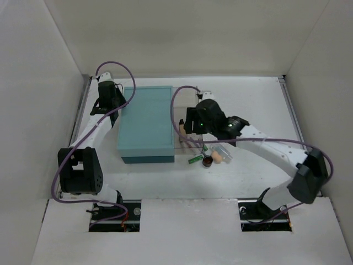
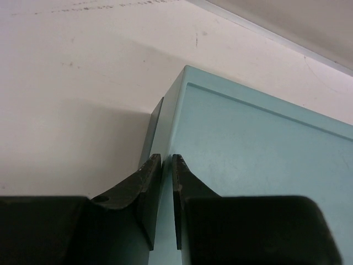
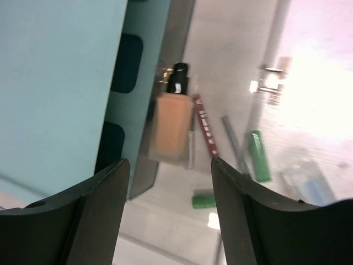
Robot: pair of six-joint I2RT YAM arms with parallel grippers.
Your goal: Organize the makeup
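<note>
The left gripper had its fingers almost together, pinching the edge of the teal box. The right gripper stood wide apart – the beige bottle, with black cap, lay ahead between its fingers, just beside the box; a red pencil and a green tube lay further right

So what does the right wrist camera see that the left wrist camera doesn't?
Only the right wrist view shows makeup: a beige bottle, a red pencil and a green tube, seen between the wide-open right jaws. Only the left wrist view shows the left jaws nearly closed over the edge of the teal box. Both views show that box and the white table.
</note>
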